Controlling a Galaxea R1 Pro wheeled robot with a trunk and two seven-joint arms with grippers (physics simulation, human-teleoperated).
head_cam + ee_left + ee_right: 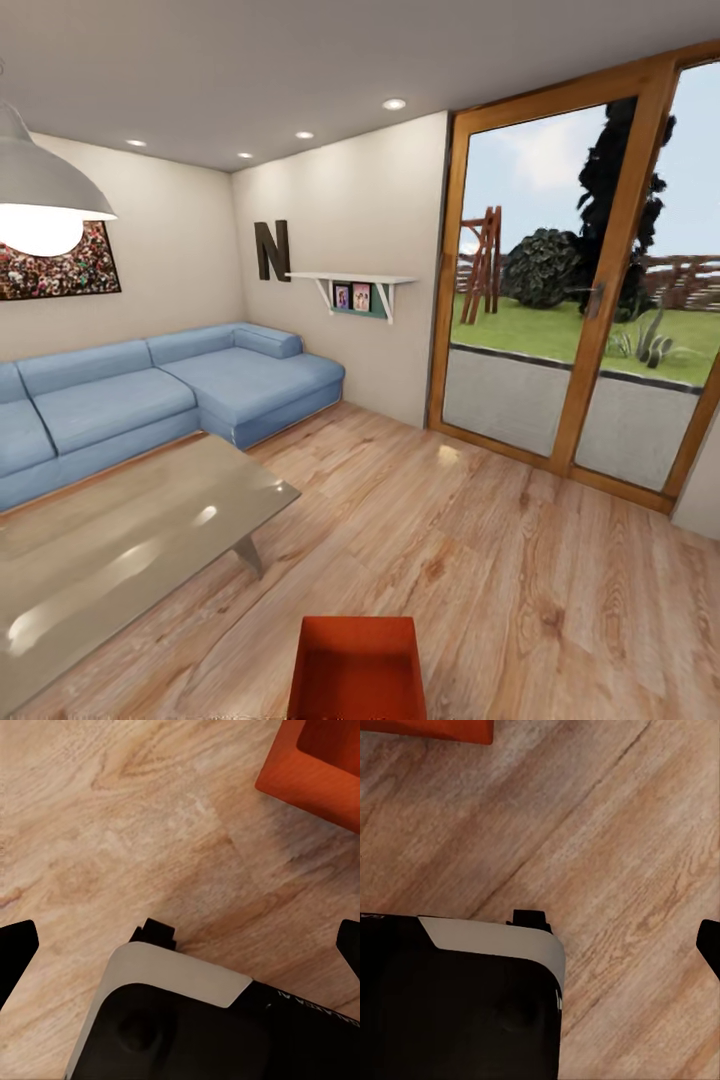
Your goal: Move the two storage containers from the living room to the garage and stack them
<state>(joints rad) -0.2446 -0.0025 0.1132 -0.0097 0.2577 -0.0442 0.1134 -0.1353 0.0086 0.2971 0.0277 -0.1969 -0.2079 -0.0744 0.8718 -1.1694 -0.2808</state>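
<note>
At the bottom centre of the head view, one red-orange bin (357,668) stands on the wood floor (480,560), its near end cut off by the frame edge. What shows of its inside is bare. To its left, filling the lower left, stands a glass-topped coffee table (110,545), and behind that a blue sofa (150,395) runs along the cream wall. A lamp (45,195) hangs at the upper left, in front of a picture (70,265). A letter N (272,249) and a shelf (352,285) hang on the far wall. Glass doors (590,290) in wood frames take up the right side, with grass and trees beyond.

In the left wrist view a bin corner (315,765) sits at the upper right, on the floor beyond the robot's dark base (187,1027). The left gripper (184,945) has its jaws released, spread to both frame edges. In the right wrist view a strip of bin (427,729) lies at the top edge. Of the right gripper only one fingertip (711,943) shows; I cannot tell its state.
</note>
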